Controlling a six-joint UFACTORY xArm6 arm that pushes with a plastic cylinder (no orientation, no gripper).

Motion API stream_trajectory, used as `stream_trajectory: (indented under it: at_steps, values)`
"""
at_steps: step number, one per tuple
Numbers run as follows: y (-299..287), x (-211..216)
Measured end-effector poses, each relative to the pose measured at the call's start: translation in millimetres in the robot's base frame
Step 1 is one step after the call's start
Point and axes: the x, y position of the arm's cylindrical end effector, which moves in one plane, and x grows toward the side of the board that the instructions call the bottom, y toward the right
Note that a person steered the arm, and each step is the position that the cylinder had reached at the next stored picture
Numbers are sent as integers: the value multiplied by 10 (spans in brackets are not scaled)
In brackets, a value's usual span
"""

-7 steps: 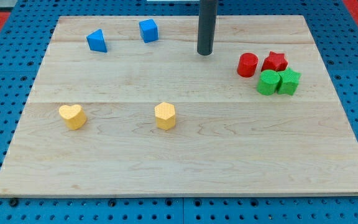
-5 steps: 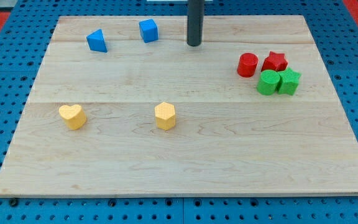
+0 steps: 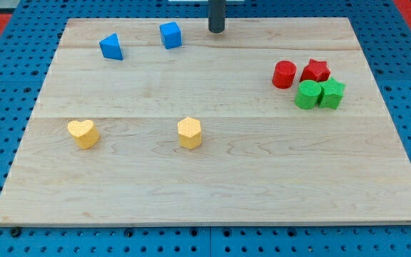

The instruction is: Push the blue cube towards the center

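Observation:
The blue cube (image 3: pixel 170 35) sits near the board's top edge, left of the middle. My tip (image 3: pixel 216 31) is at the top edge of the board, to the right of the blue cube and apart from it, at about the same height in the view. The rod rises out of the view's top. A blue triangular block (image 3: pixel 110 47) lies to the cube's left.
A red cylinder (image 3: pixel 285 74), a red star (image 3: pixel 315 71), a green cylinder (image 3: pixel 307 94) and a green star (image 3: pixel 332 93) cluster at the right. A yellow heart (image 3: pixel 83 133) and a yellow hexagon (image 3: pixel 190 133) lie lower on the wooden board (image 3: pixel 212 185).
My tip has moved up and to the left, from right of the board's upper middle to the top edge, nearer the blue cube. No block has moved.

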Motion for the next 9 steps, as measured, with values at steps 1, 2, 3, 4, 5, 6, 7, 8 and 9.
stream_trajectory:
  at_steps: [1,2,3,4,5,6,7,8,9]
  values:
    - [-131,-215]
    - [-229,-218]
    - [-598,-219]
    - [-927,48]
    - [-1007,579]
    - [-1000,1023]
    - [-971,1313]
    - [-687,1320]
    - [-64,1519]
